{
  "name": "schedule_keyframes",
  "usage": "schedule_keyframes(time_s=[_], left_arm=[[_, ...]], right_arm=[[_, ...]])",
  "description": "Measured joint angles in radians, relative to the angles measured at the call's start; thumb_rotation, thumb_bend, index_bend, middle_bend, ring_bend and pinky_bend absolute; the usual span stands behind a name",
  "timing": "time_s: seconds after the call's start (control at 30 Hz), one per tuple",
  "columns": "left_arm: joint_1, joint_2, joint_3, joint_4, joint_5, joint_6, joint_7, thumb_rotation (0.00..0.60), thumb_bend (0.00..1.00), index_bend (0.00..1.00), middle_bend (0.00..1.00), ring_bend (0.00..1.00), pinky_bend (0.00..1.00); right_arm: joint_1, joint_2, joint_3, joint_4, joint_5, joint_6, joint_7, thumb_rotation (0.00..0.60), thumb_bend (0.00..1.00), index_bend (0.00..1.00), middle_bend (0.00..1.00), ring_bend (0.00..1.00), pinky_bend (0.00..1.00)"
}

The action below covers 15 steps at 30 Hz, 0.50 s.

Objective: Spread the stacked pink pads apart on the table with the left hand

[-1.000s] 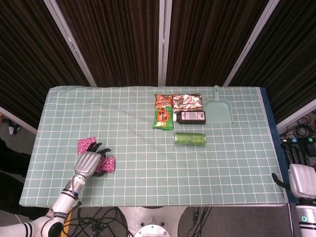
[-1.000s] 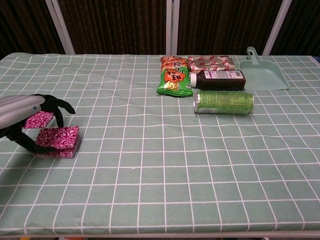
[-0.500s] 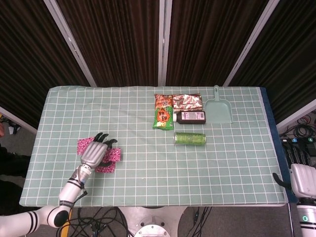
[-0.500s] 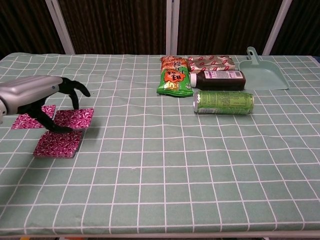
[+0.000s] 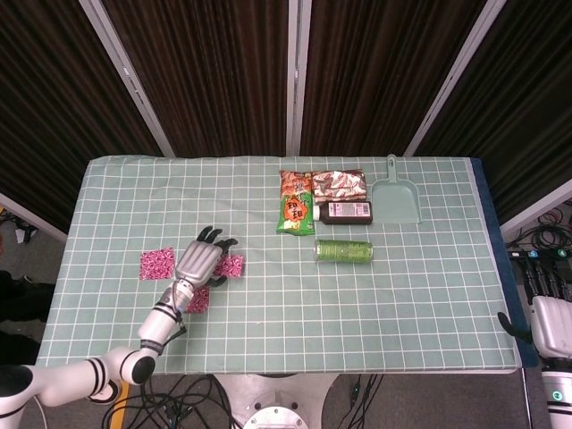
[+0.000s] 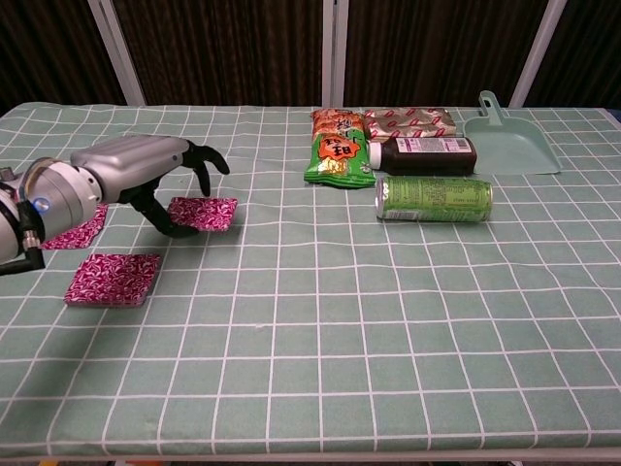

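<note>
Three pink patterned pads lie apart on the green checked tablecloth [image 6: 320, 320]. My left hand [image 6: 155, 180] arches over the rightmost pink pad [image 6: 206, 214], thumb at its near-left corner and fingers curved above its far edge, opening to let it go on the cloth. In the head view this pad [image 5: 232, 265] shows just right of the left hand [image 5: 198, 262]. A second pad [image 6: 114, 279] lies flat nearer the front edge. The third pad [image 6: 70, 229] lies left, partly behind my forearm. My right hand [image 5: 548, 323] hangs beyond the table's right front corner, holding nothing.
At the back right lie a green snack bag [image 6: 337, 158], a red foil packet [image 6: 408, 121], a dark bottle [image 6: 423, 153] on its side, a green can [image 6: 434, 199] on its side and a teal dustpan [image 6: 509, 141].
My left hand has carried the top pad off the stack and to the right, away from the other two. The lower pad stays where the stack was. The right hand has barely moved.
</note>
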Motion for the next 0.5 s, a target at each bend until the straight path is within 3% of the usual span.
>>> schedule_keyframes(time_s=[0.5], left_arm=[[0.023,0.059,0.022,-0.044,0.008,0.047,-0.024,0.600,0.23,0.11,0.01,0.00,0.06]], right_arm=[[0.003,-0.005,-0.002,0.005,-0.003,-0.007,-0.001,0.600,0.17,0.00,0.00,0.00,0.00]])
